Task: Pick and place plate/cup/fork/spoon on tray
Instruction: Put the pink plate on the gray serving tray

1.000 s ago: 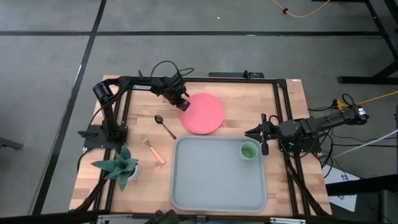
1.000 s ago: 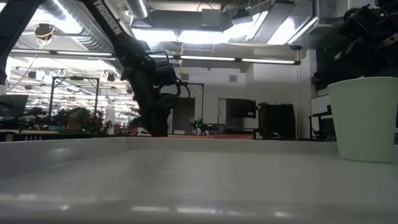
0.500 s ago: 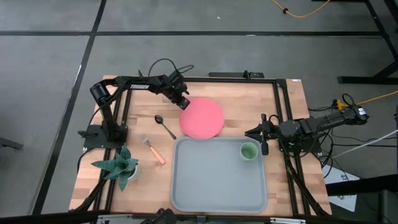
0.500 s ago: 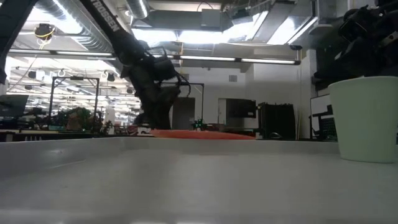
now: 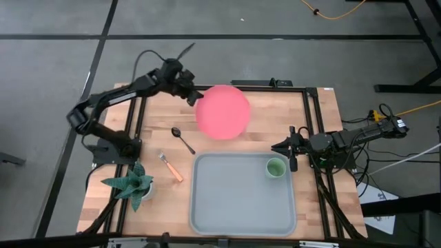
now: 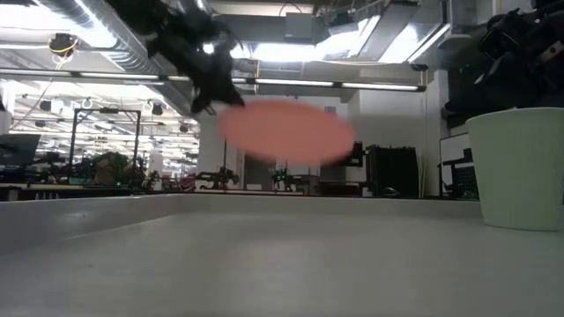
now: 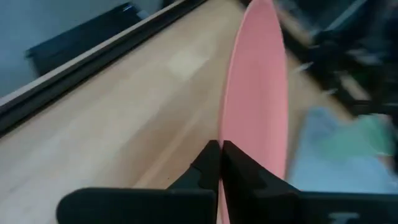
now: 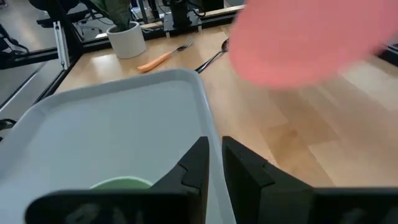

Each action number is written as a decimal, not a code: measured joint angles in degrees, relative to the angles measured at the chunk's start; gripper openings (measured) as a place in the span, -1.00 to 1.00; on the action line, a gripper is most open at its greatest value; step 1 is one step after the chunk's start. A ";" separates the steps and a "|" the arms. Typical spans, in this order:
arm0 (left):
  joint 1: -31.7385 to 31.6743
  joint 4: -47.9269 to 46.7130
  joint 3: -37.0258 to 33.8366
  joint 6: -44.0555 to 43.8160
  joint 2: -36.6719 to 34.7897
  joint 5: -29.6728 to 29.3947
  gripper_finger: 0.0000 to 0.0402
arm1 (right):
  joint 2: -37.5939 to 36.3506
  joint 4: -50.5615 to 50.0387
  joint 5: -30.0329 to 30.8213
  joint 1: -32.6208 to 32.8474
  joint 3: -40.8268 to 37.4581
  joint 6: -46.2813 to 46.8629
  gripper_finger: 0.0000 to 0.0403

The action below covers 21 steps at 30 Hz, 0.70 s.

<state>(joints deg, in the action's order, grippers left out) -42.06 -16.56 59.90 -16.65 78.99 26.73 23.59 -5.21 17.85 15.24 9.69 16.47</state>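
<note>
My left gripper (image 5: 192, 97) is shut on the round pink-red plate (image 5: 222, 112), high above the table's far middle; both also show in the low view, the gripper (image 6: 214, 91) and the plate (image 6: 286, 132). The light-green cup (image 5: 275, 167) stands in the grey-blue tray (image 5: 227, 207), at its far right corner. The dark spoon (image 5: 182, 139) and the orange-handled fork (image 5: 171, 167) lie on the wood to the left of the tray. My right gripper (image 5: 281, 147) is slightly open and empty, just beyond the tray's far right corner, near the cup. My left gripper pinches the plate's rim (image 7: 222, 134) at its left side between the two fingers, one on each face. The fingers come slanting down from the table's left. The plate is lifted clear of the table and a little tilted, reaching out to the right of the fingers.
A potted plant (image 5: 131, 184) stands at the near left corner. Black frame rails run along the table's left (image 5: 134, 138) and right (image 5: 317, 131) sides. Bare wood lies between the tray's far rim and the table's far edge.
My left gripper has gone up and a little toward the far left, now shut on the plate. The plate, which lay on the table a second ago, is now lifted well clear of it and a little tilted.
</note>
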 joint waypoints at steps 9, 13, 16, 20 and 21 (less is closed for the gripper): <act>10.55 -14.55 0.07 -6.13 -9.80 -1.84 -1.00 | 0.00 0.07 -2.47 -0.02 0.00 3.02 -0.75; 21.18 -15.85 0.04 -9.97 -7.51 -7.81 -1.00 | -0.01 0.99 -2.97 -0.01 0.00 2.83 -0.75; 28.06 -12.21 0.04 -13.40 -3.91 -9.87 -1.00 | -0.05 5.15 -2.95 0.00 0.00 1.57 -0.75; 34.72 -7.12 0.04 -15.82 1.38 -10.70 -1.00 | -0.13 14.65 -2.97 0.00 0.02 -2.10 -0.75; 36.03 -6.05 0.06 -16.09 2.93 -11.32 -1.00 | -0.13 16.34 -2.97 0.00 0.04 -3.12 -0.75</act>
<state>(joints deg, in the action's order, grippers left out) -6.03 -22.60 59.95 -32.74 81.91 15.41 23.46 11.13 14.87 15.25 9.74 13.35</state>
